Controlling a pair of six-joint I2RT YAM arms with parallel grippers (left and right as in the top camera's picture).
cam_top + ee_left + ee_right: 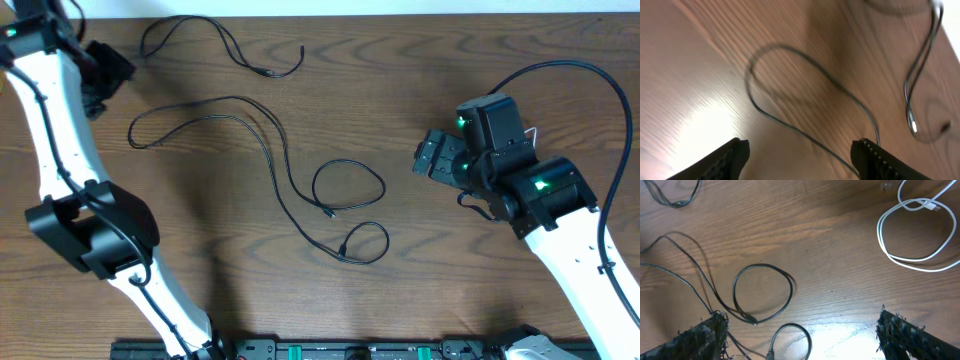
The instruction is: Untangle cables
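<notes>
A short black cable (230, 45) lies loosely along the table's far edge. A longer black cable (275, 150) winds from the left to two small loops near the middle, and the right wrist view shows one loop (762, 266). The white cable (879, 232) lies looped apart from both black ones at the upper right of that view. My left gripper (112, 68) hovers at the far left by the short cable, open with nothing between its fingers (801, 148); a blurred black cable (840, 89) lies on the wood below. My right gripper (432, 158) is open and empty (801, 317), right of the loops.
The wooden table (420, 60) carries nothing else. My left arm (90, 225) stretches along the left side and my right arm (560, 215) comes in from the lower right. A dark rail (330, 350) runs along the front edge.
</notes>
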